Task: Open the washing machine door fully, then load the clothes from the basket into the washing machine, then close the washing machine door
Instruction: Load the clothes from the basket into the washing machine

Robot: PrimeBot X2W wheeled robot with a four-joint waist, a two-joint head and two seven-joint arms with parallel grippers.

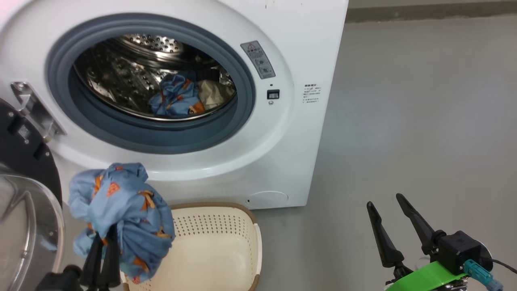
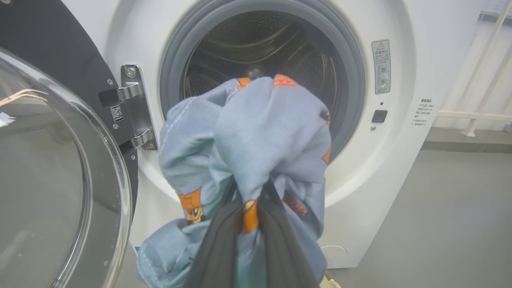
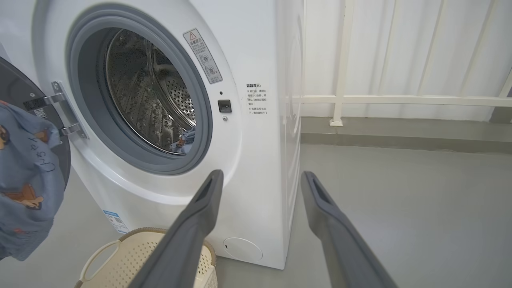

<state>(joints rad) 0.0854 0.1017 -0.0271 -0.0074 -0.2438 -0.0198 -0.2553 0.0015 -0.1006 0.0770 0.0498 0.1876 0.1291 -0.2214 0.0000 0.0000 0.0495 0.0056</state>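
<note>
Left gripper clamped tight on the light blue garment, holding it up over the basket — just in front of the washing machine, whose door stands open at left. More clothes lie in the drum. Right gripper spread wide, empty — off to the right over the floor.

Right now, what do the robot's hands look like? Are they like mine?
Not like yours. The right hand has two long, thin, dark fingers that narrow to a tip, each with a shallow slot near the end. They sit on a black block, with a bright green band, a teal plug and a thin black cable. The left hand has the same dark fingers.
</note>
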